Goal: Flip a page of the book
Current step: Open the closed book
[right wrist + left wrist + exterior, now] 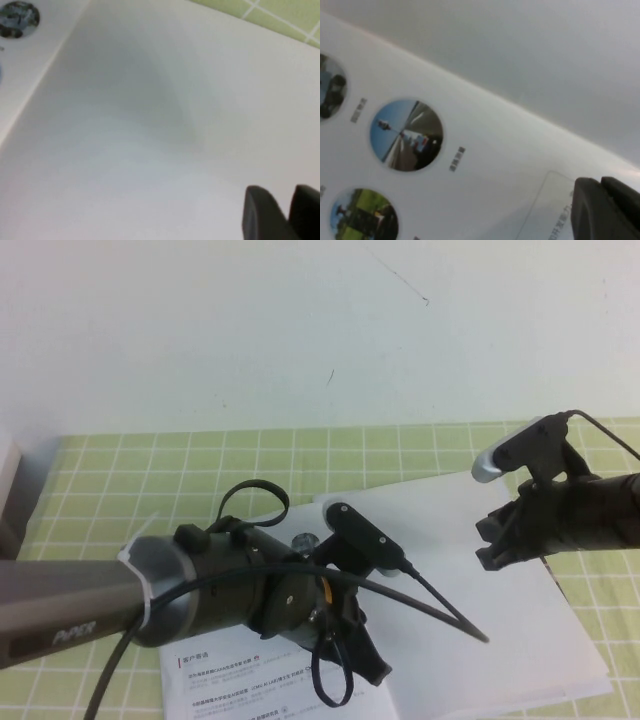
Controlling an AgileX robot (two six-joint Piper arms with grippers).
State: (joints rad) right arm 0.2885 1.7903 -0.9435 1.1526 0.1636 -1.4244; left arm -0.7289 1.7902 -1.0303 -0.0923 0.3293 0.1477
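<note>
Thin white glossy booklet (480, 630) lay open on the green checked cloth (200, 465). Left gripper (375, 665) hovered over its middle, fingers possibly shut; right gripper (495, 540), above its far-right corner, fingers slightly apart.

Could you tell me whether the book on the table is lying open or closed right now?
Open: the book lies spread flat on the green mat, inner text showing near the left gripper; the right gripper hovers above its blank right side.

Light: bright, even — high view slightly washed
Shadow: soft grey patch on the page (150, 100)
Focus: both wrist views blurred — fingertips (265, 215) smeared
</note>
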